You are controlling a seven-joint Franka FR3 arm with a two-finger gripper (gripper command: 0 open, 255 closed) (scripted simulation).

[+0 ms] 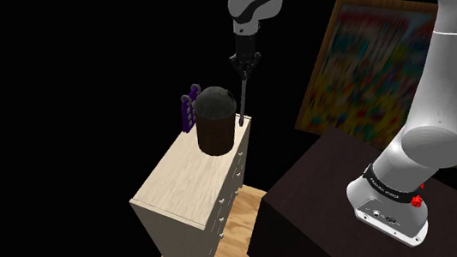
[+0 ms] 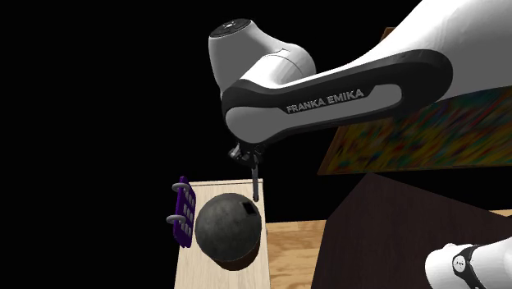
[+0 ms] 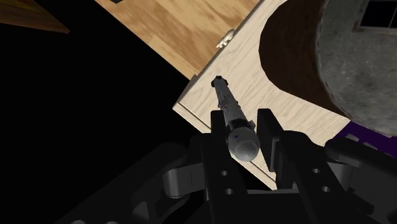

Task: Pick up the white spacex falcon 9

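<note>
Both jaws of the gripper (image 3: 243, 125) press against the dark grey rocket (image 3: 229, 105), clasping it near its rounded end. A brown pot (image 1: 214, 138) on the pale wooden dresser (image 1: 180, 184) carries a dark grey ball (image 1: 214, 102), with a purple rack (image 1: 188, 110) just behind. The rocket stands beside the pot, just inside the edge above the drawers. The top towards the shoulder view's lower left lies bare. The rocket's long axis is upright, rounded end up, and its thin end seems barely clear of the top.
</note>
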